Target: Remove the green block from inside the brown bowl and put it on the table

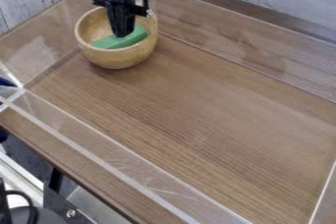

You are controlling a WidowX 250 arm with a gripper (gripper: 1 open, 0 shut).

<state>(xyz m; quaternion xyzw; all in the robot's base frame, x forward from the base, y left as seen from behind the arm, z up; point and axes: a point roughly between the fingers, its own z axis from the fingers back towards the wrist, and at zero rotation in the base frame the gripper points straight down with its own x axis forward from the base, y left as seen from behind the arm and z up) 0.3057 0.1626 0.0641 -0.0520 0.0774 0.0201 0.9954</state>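
The brown bowl [113, 51] stands on the table [197, 110] at the far left, a light tan wooden bowl with a thick rim. The green block [128, 41] lies inside it, tilted against the right inner wall. My black gripper [121, 29] points down into the bowl, its fingers pressed together, with the tips just at the block's upper edge. Whether the tips touch the block I cannot tell. The fingers hide part of the block.
Clear plastic walls [79, 159] run along the table's edges, close behind and to the left of the bowl. The wood-grain surface stretches out to the right and front of the bowl.
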